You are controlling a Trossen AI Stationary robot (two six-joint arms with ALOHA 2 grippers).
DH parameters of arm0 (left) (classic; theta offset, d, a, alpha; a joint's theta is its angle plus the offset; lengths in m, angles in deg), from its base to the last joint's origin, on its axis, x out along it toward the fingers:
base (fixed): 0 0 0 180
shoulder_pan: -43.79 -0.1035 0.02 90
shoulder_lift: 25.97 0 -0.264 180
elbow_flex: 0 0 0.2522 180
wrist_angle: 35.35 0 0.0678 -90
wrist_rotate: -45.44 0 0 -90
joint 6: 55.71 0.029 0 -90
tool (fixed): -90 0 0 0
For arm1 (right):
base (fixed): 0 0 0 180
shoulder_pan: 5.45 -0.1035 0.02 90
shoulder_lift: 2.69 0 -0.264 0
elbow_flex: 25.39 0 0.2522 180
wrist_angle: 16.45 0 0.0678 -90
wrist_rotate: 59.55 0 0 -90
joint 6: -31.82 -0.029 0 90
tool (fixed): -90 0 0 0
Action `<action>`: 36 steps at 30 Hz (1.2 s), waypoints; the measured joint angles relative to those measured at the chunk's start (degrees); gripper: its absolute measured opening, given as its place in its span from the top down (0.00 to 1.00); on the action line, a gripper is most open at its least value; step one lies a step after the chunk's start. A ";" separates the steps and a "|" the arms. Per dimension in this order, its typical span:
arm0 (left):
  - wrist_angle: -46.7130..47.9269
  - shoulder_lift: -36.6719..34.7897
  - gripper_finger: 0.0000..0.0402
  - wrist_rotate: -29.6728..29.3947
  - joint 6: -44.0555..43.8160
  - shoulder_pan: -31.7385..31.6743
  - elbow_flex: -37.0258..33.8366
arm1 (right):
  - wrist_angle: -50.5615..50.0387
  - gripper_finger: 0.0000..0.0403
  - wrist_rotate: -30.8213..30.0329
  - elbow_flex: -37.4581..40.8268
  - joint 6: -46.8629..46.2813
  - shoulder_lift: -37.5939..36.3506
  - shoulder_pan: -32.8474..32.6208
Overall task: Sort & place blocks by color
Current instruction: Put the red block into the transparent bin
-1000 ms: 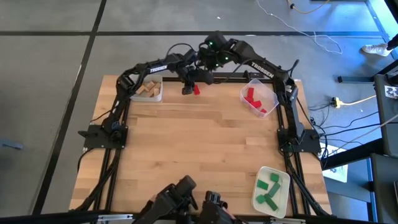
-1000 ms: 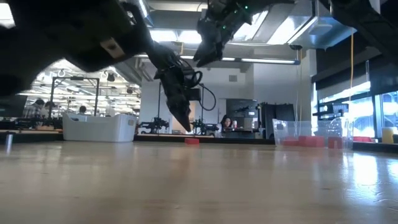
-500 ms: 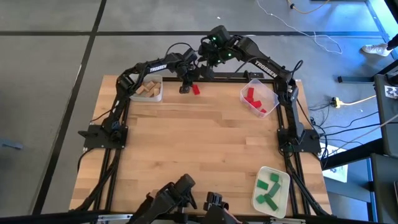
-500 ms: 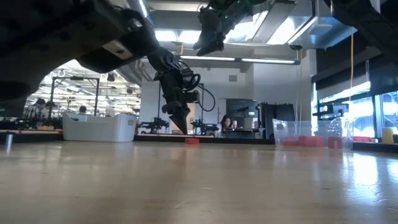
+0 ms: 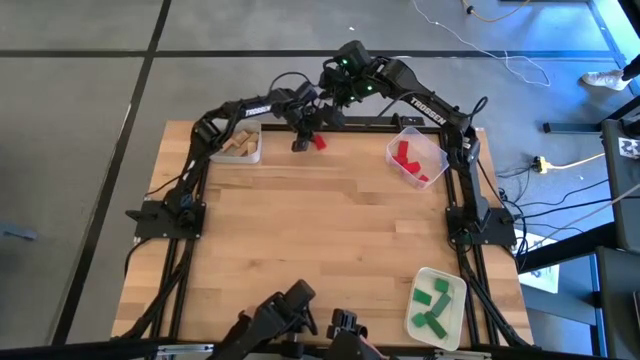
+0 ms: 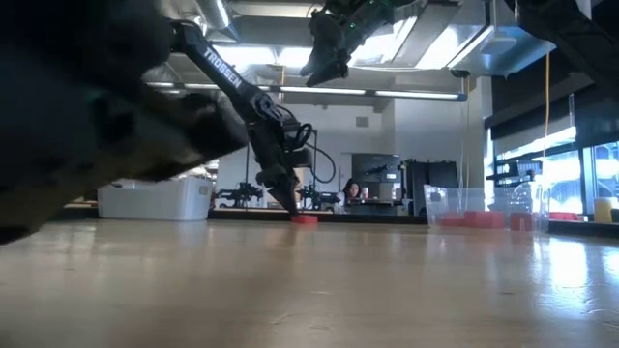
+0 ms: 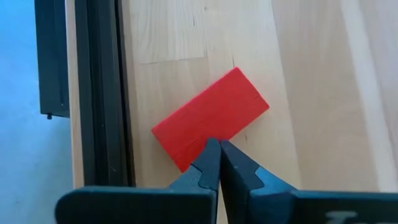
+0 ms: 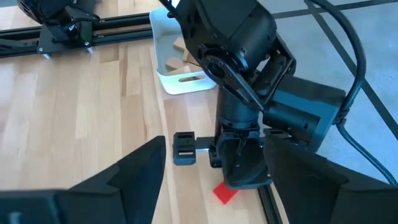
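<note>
Left gripper [image 7: 214,149] sitting low at table's [image 5: 330,240] far edge, fingers pressed together with nothing between, tips touching near edge of red block [image 7: 210,118] (block lying flat beside dark rail). Right gripper [image 6: 324,63] hanging above it, fingers spread wide, holding nothing. Other red blocks [image 5: 408,160] lying in clear bin, green blocks [image 5: 432,305] in tray, tan blocks [image 5: 236,145] in white tray.
</note>
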 joint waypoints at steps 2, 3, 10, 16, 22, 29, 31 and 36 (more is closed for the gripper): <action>-1.23 0.03 1.00 -0.07 0.00 0.38 -0.02 | 0.03 0.33 0.00 0.01 0.02 -0.04 0.01; -1.78 0.02 1.00 0.16 0.00 0.59 -0.04 | 0.04 0.33 0.00 0.02 0.02 -0.05 -0.01; -7.54 0.33 1.00 2.36 -0.63 1.81 0.61 | 0.07 0.33 0.00 0.04 0.19 -0.09 -0.01; -8.55 0.42 1.00 0.75 -4.83 2.91 1.76 | 0.04 0.33 -0.02 0.07 0.19 -0.09 0.03; 3.36 0.33 1.00 0.58 -5.66 1.46 12.73 | -1.33 0.33 -0.31 0.07 0.21 -0.09 0.34; 16.67 0.31 1.00 -0.72 -6.72 -5.07 26.27 | -4.75 0.33 -8.14 0.11 0.30 -0.11 0.30; 20.32 0.25 1.00 -0.75 -7.75 -7.33 29.71 | -4.85 0.33 -11.29 0.11 0.50 -0.11 0.33; 24.74 -3.60 1.00 -0.99 -9.19 -11.67 29.17 | -6.00 0.33 -15.89 0.11 3.46 -0.11 0.34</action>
